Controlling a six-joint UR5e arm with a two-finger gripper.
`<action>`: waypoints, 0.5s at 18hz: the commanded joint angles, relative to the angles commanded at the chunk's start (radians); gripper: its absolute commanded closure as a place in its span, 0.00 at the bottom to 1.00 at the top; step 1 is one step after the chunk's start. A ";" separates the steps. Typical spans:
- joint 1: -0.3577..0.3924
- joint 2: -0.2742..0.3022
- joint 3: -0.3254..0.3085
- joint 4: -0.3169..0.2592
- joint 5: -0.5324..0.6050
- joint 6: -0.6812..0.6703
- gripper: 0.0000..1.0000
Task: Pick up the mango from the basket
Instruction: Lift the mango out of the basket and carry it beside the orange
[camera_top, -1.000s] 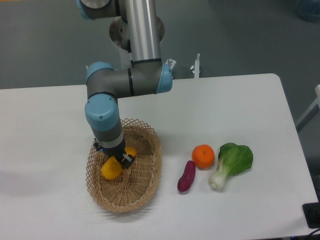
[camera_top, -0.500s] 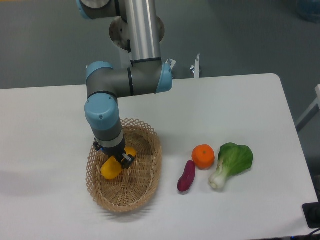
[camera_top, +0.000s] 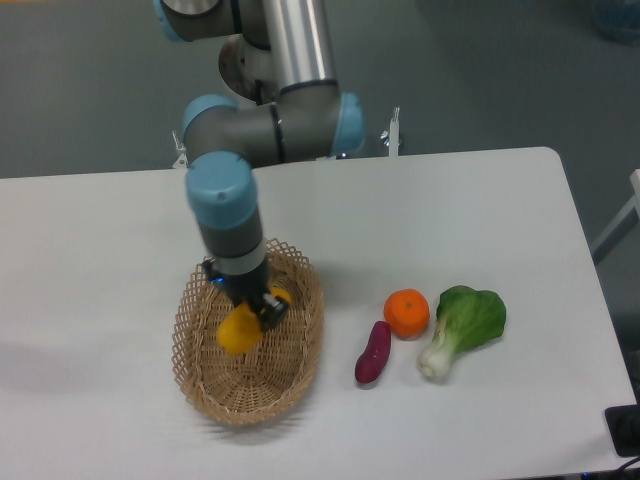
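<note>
Camera view: the end effector (camera_top: 255, 308) points straight down over the basket (camera_top: 300, 350), clenched around the mango (camera_top: 240, 329), which hangs from it above the wicker floor, apparently lifted clear so it can leave the rim. Outward on the desk (camera_top: 100, 260), a purple sweet potato (camera_top: 373, 352), an orange (camera_top: 407, 312) and a leafy green (camera_top: 464, 326) lie to the right, apart from the basket

Basket (camera_top: 300, 340) rim rings mango (camera_top: 238, 330); orange (camera_top: 407, 312), potato (camera_top: 373, 352) well right.
</note>
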 joint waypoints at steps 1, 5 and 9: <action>0.026 0.002 0.021 -0.017 -0.015 0.008 0.64; 0.129 0.003 0.126 -0.149 -0.032 0.086 0.64; 0.232 0.009 0.155 -0.225 -0.037 0.205 0.63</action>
